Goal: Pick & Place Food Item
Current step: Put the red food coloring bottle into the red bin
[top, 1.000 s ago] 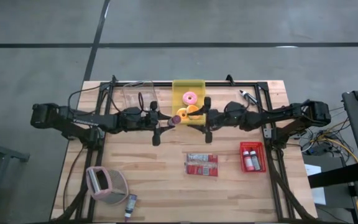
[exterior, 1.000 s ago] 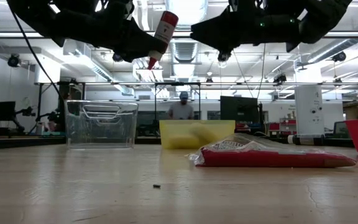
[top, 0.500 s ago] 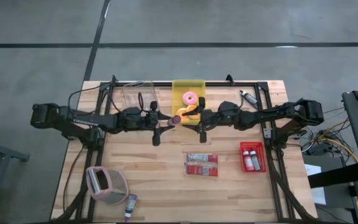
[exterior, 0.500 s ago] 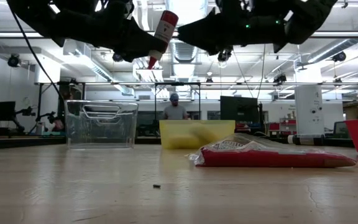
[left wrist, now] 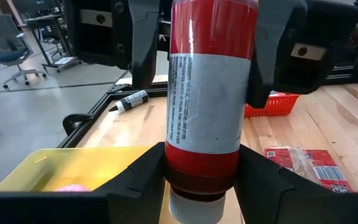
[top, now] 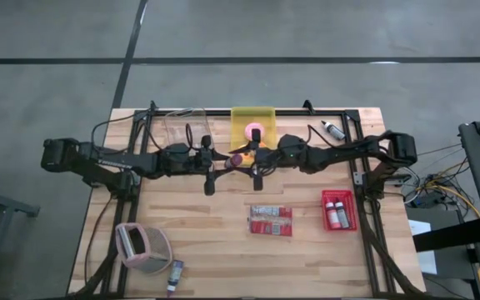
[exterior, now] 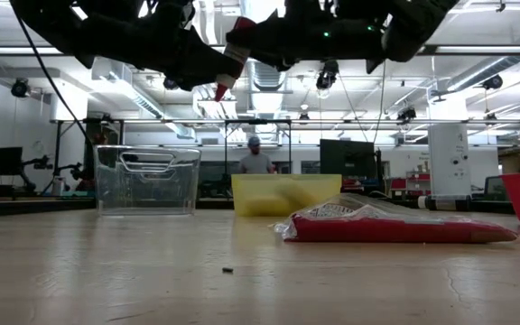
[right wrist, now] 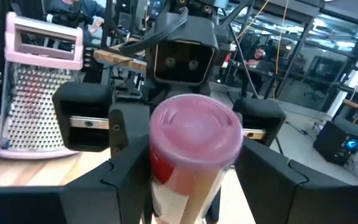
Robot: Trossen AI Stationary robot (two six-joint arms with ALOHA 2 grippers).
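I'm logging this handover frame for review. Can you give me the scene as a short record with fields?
held item: red sauce bottle, in the air above the table
left gripper: shut on the bottle near its cap end
right gripper: fingers either side of the bottle's base end, contact unclear
yellow bin: far edge of table, holds a pink donut
clear bin: beside the yellow bin
red packet: flat on the table
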